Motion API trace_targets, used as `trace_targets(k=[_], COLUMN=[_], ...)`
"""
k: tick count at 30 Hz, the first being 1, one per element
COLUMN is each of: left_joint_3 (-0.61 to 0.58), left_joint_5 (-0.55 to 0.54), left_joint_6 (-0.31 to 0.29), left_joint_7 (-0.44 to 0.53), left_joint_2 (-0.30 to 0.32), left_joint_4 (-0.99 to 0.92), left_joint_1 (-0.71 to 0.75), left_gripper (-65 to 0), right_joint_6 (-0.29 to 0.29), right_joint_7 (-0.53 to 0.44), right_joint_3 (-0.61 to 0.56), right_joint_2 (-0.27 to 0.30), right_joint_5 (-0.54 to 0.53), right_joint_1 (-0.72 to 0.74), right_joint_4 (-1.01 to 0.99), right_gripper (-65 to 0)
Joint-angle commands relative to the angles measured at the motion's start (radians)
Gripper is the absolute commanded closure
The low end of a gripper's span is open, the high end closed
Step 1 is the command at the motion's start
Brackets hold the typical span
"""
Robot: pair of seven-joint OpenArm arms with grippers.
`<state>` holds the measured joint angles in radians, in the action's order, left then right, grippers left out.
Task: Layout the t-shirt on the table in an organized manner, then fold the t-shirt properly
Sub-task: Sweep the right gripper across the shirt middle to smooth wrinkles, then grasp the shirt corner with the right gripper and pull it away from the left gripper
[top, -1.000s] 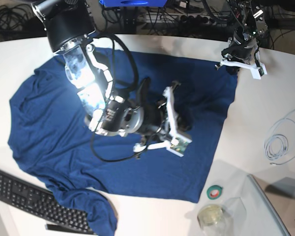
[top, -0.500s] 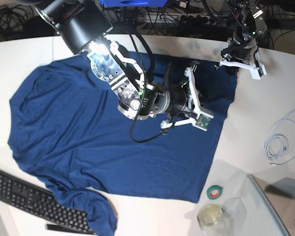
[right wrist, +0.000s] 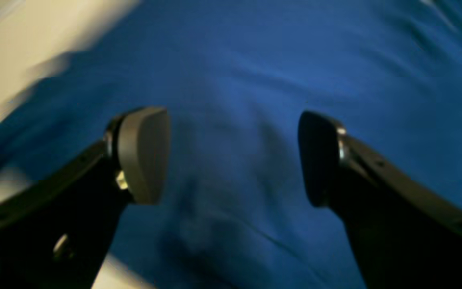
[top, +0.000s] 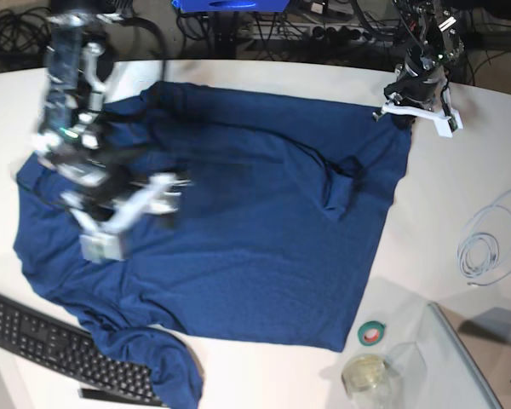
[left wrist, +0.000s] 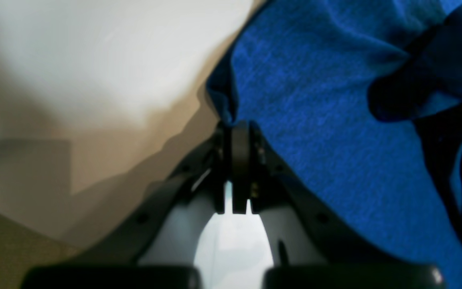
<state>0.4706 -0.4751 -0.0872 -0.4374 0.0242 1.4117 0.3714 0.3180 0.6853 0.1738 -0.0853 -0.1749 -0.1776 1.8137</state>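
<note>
Lying spread over the white surface (top: pixel 264 72): the navy t-shirt (top: pixel 238 230). Pinching a far corner of the shirt between tightly closed jaws: the left tool (left wrist: pixel 237 128). Hovering above the cloth directly beneath it, jaws gaping wide and gripping nothing: the right tool (right wrist: pixel 233 156).

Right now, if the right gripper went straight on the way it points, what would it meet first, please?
Most likely the t-shirt: the open right gripper points down at the blue fabric, with nothing visible between them, though the gap is hard to judge.
</note>
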Motion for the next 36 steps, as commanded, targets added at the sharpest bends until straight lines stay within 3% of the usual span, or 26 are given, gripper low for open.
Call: trace_targets(k=[1,4,8,12,16,21,27,30,35,36], left_joint_3=[0.003,-0.006,-0.006,-0.006,-0.008,-0.008,-0.008,-0.008,-0.008,-0.008], left_joint_5=[0.003,0.003,0.003,0.005,0.085,0.115,0.123,0.123,0.123,0.123], left_joint_6=[0.0,0.0,0.0,0.0,-0.001,-0.003,-0.003,-0.003,-0.004,-0.004], left_joint_7=[-0.001,-0.001,-0.001,-0.001,-0.001,-0.001,-0.001,-0.001,-0.001,-0.001], left_joint_2=[0.009,0.023,0.027,0.03,0.029,0.027,0.027,0.027,0.027,0.027], left_joint_4=[0.011,0.011,0.011,0.011,0.021,0.053,0.065,0.065,0.076,0.091], left_joint_1=[0.005,0.005,0.004,0.005,0.005,0.018,0.019,0.019,0.03,0.044], left_gripper=[0.0,0.0,0.0,0.0,0.0,0.0,0.0,0.0,0.0,0.0], right_joint_6=[0.013,0.014,0.014,0.014,0.019,0.135,0.189,0.226,0.231,0.228], right_joint_7=[-0.008,-0.002,-0.006,-0.008,-0.009,0.0,0.001,0.0,0.003,0.018], right_joint_3=[0.085,0.346,0.576,0.629,0.662,0.652,0.651,0.62,0.622,0.623], right_joint_2=[-0.026,-0.043,-0.012,0.034,0.048,0.04,0.025,0.026,0.034,0.034], right_joint_5=[-0.019,-0.041,-0.223,-0.268,-0.268,-0.268,-0.268,-0.266,-0.268,-0.268], right_joint_1=[-0.015,-0.044,-0.038,-0.02,-0.004,0.003,0.011,0.023,0.019,0.002], right_joint_4=[0.016,-0.022,-0.196,-0.329,-0.411,-0.47,-0.509,-0.559,-0.55,-0.526], right_gripper=[-47.3,-47.4,-47.1,-47.0,-47.1,-46.7,-46.4,-37.5,-2.4,0.0])
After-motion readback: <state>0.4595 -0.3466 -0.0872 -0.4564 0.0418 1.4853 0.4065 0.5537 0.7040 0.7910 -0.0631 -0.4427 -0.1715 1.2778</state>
